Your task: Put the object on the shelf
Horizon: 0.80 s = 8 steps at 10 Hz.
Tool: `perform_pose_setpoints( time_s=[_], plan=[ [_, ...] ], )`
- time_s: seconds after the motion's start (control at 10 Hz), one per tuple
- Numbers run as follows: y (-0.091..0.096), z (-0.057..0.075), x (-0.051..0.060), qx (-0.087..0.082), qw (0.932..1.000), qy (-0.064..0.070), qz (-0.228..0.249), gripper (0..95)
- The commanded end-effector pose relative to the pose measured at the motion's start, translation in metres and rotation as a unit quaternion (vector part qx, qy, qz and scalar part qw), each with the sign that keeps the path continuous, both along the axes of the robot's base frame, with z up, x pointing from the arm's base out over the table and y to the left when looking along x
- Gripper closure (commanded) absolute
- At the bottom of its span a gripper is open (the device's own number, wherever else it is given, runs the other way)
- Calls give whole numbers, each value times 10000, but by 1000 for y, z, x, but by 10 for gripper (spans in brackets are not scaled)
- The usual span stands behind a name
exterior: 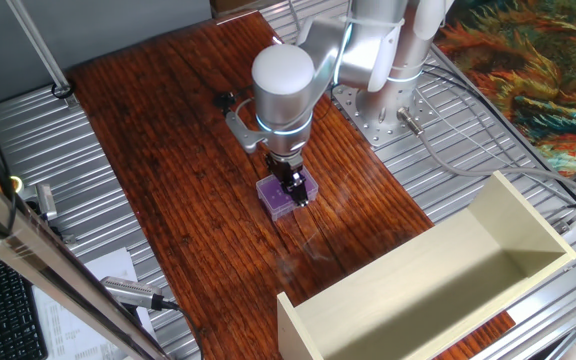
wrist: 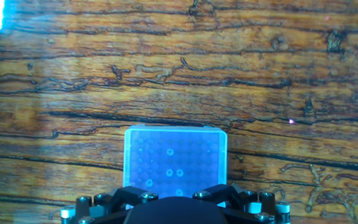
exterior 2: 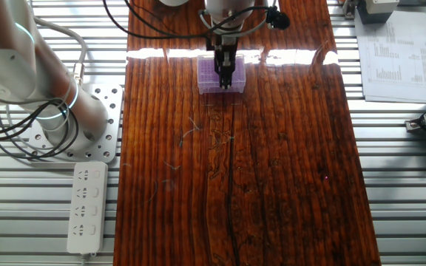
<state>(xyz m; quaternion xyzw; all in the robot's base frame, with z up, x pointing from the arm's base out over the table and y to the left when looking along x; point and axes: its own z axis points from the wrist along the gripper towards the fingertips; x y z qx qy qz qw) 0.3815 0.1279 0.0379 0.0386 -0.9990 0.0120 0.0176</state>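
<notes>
Right now the two-finger gripper (exterior: 293,190) on the white and silver arm stands straight down over the small flat translucent purple plastic box (exterior: 288,195), which lies flat on the dark, heavily grained wooden tabletop (exterior: 168,150), well apart from the large cream open-fronted shelf of flat panels (exterior: 448,280) at the table's near corner. Whether the fingers have closed on the box I cannot tell: in both fixed views the dark fingers overlap it, and the hand view shows only the black gripper body (wrist: 173,208) above the box's near edge, with no fingertips visible. The step in hand looks like the grasp. To do it well, the fingers should close squarely across two parallel sides, low on the walls, since smooth plastic could slip or twist under an off-centre pinch. The box is a shallow square-cornered slab with pale dots scattered on its top, glossy and probably light. The wood is ridged and reflective; the shelf's panels look matte, smooth and rigid, offering a broad flat floor.
</notes>
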Motion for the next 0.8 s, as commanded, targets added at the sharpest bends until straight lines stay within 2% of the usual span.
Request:
perform_pose_setpoints(
  time_s=[0.1,0.6,0.7,0.8],
  plan=[
    [-1,1,-3,16,10000,4,-11,0],
    [-1,2,-3,33,10000,-58,36,0],
    [-1,2,-2,35,10000,-78,28,190],
    [0,2,-2,35,10000,-80,-6,190]
  ],
)
